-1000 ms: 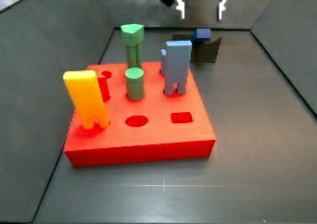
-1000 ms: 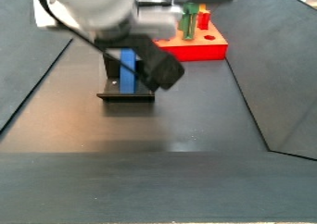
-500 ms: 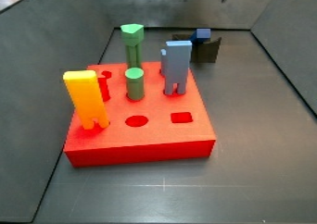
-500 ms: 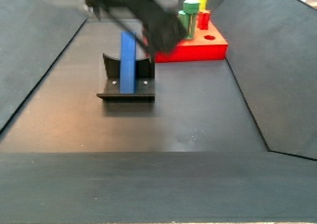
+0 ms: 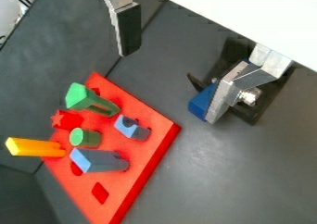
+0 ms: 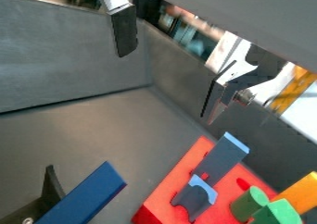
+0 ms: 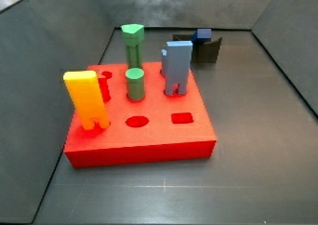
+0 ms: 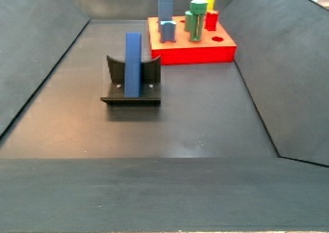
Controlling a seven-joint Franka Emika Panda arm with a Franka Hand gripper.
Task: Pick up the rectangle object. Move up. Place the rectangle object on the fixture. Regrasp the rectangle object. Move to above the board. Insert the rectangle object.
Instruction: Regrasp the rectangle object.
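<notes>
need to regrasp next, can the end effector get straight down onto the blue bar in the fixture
Probably yes. The rectangle object leans at a slant in the fixture, top exposed, nothing above it; the open end effector is raised clear.

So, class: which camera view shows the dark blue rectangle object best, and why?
A side view: the rectangle object leans full-length in the fixture. Another side view shows only its top; wrist views show it partly. The gripper is above, open, holding nothing.

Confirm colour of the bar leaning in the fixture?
Dark blue. The rectangle object shows best in a side view, leaning in the black fixture.
</notes>
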